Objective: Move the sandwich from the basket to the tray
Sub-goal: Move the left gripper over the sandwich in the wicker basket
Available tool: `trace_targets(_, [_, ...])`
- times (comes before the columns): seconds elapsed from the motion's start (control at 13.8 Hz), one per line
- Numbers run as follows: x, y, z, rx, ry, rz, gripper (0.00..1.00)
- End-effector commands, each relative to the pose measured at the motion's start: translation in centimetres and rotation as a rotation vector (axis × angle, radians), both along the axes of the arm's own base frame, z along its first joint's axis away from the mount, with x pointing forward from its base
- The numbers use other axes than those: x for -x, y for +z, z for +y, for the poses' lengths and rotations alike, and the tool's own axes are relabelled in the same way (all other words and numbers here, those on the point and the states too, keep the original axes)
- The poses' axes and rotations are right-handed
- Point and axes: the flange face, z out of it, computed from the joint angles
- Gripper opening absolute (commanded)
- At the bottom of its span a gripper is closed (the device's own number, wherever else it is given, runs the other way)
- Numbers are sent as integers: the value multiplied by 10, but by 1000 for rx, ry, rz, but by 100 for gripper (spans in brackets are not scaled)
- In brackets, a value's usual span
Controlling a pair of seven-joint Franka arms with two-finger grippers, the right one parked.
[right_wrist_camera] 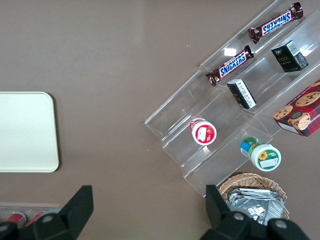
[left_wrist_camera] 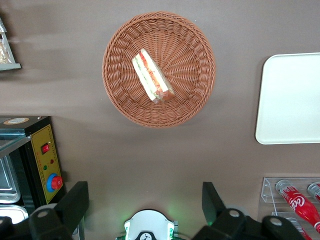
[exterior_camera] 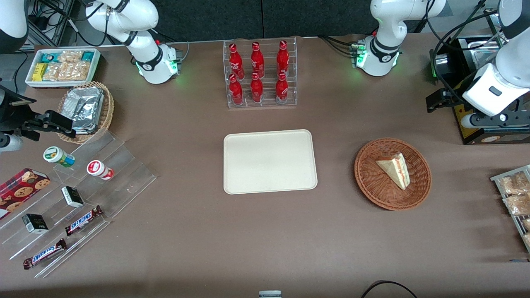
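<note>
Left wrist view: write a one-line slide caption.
Open gripper hovers above sandwich in basket; tray bare.

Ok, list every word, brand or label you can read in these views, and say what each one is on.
"SNICKERS": on each of the two chocolate bars on the clear stepped stand.
"Coca-Cola" script, only partly legible: on the red bottles in the clear rack.
Too small to read: the black boxes, the two round tubs, the cookie box.
No text: sandwich, basket, tray.
The gripper hangs open above the table, clear of the basket.
</note>
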Motion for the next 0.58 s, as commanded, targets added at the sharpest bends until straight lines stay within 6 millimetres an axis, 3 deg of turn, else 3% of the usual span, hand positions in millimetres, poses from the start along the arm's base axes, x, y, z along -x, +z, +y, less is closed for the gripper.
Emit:
trace_targets(0.0, [1,7,-3,-5,15,-4,100])
trace_targets(0.22, [6,-8,-4,-5,-5,25,100])
trace_targets(0.36, [19,-39,-2,-28,-4,86,100])
trace_targets(0.51, [20,-70,-1,-38,3,115,100])
